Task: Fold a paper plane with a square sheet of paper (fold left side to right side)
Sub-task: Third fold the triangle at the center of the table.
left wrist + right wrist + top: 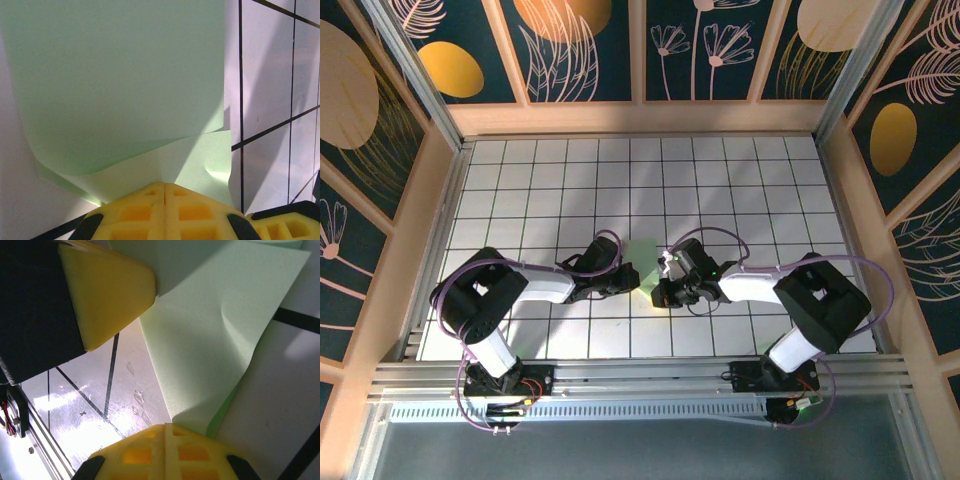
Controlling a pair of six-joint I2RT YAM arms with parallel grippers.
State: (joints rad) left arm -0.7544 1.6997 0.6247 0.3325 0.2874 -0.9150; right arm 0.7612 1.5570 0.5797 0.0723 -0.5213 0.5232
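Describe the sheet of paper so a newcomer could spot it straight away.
Start at the white gridded table and look near its middle. Held there by both the left gripper and the right gripper is the square sheet of paper. It is the only pale green thing there, thin, plain and curling over itself, unlike the flat white tiles.

White tabletop with black grid lines [720,170], pale wooden frame [640,117] on three sides, dark teal wall panels [720,60] with gold ovals and pale line-drawn flowers, grey aluminium rail [640,375] along near edge, soft diagonal light bands across tabletop.
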